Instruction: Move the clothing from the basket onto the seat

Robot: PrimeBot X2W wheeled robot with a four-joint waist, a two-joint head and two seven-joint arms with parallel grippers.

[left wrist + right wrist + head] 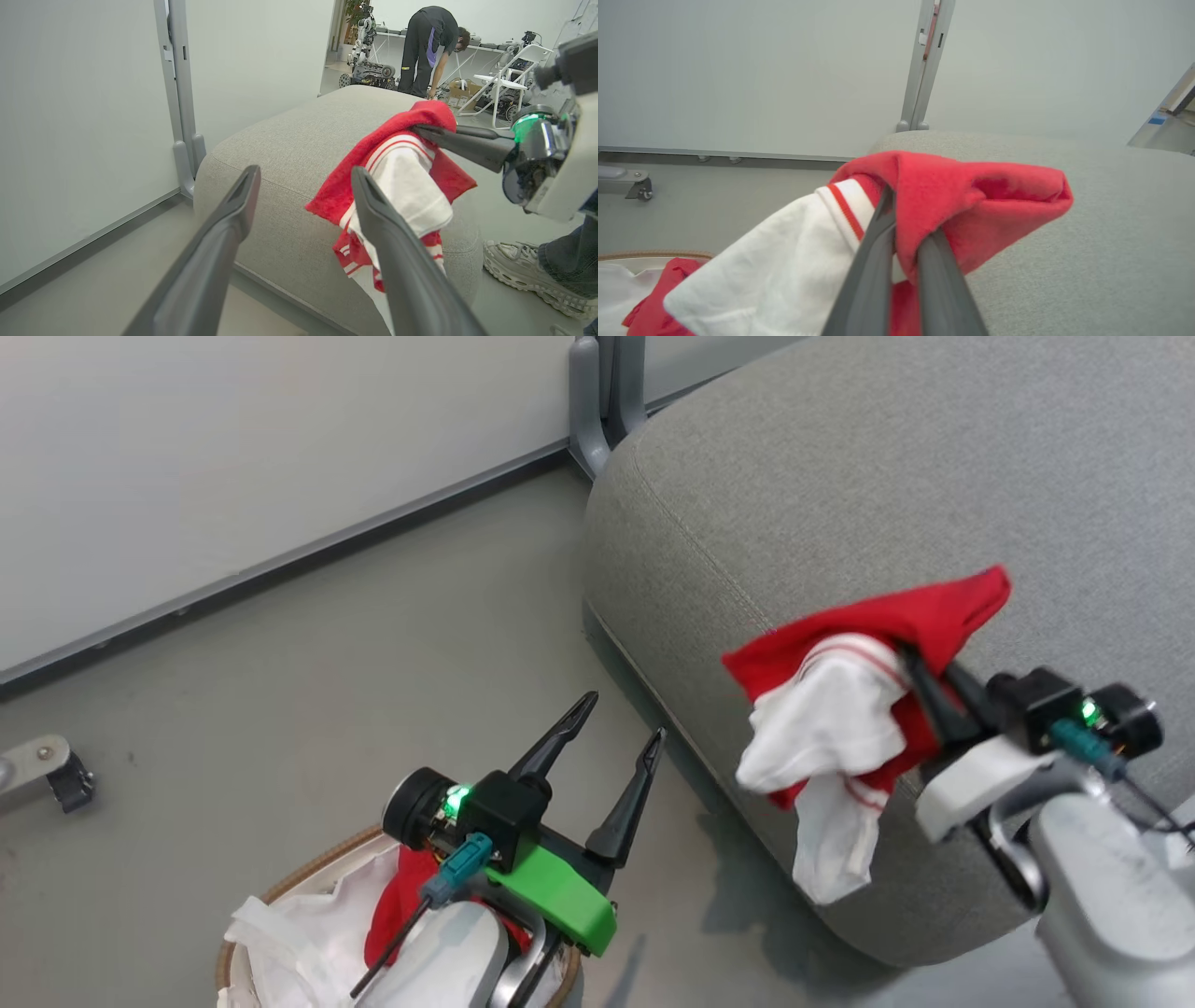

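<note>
Open floor [373, 644] between basket [317, 868] and seat [840, 476]; wall post [607, 392] at the seat's far corner.

Soft, even white light fills all three views, bright and flat. Under the seat [840, 476] edge a faint, diffuse shadow lies on the floor [373, 644] (darkest below the hanging clothing [831, 728]). In the left wrist view the fingers [210, 261] of the left claw [306, 171] loom oversized and slightly blurred, wide-angle stretch near the bottom edge. The right wrist view is softer close to the lens.
</note>
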